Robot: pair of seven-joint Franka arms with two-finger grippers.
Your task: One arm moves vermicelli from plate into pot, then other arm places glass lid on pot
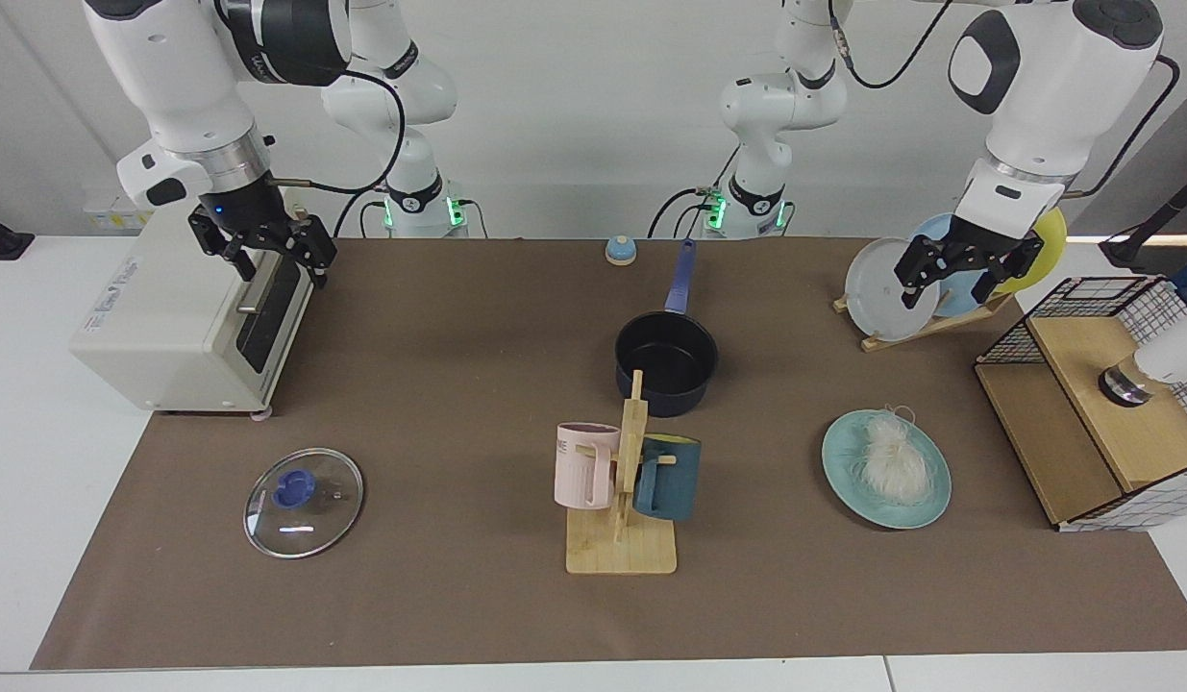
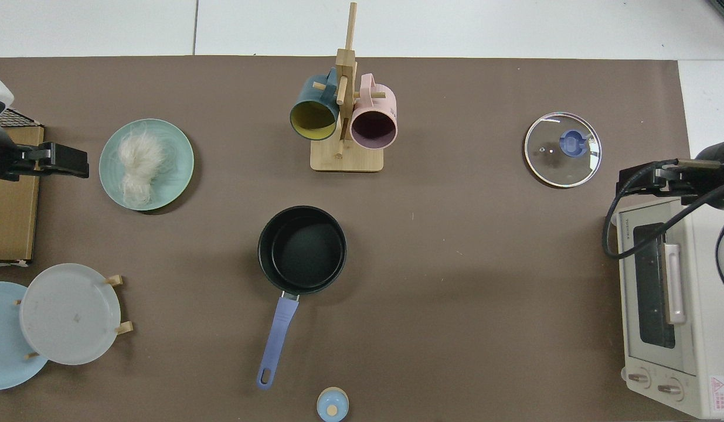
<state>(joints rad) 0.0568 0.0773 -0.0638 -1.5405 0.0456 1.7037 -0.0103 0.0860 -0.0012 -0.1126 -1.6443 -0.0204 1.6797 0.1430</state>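
Two grippers are held aloft with jaws spread – the left gripper (image 1: 968, 269) before the racked plates, the right gripper (image 1: 266, 252) over the toaster oven (image 1: 185, 322). Mid-mat, the round dark pot (image 2: 302, 249) is set, handle toward 6 o'clock seen from above. Fluffy vermicelli (image 2: 140, 164) is heaped on the teal plate (image 2: 177, 146) at 10; the glass lid (image 2: 563, 149) lies at 2, partly edge-cropped arms aside.

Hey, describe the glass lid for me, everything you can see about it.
The glass lid is round and clear, with a thin metal rim and a blue knob at its centre. A small vent hole shows beside the knob in the top view. It lies flat, knob up, on the brown table mat, touching only that. It sits apart from the pot, on the toaster oven's side. Neither hand touches it; the right hand hovers nearest, above the oven.
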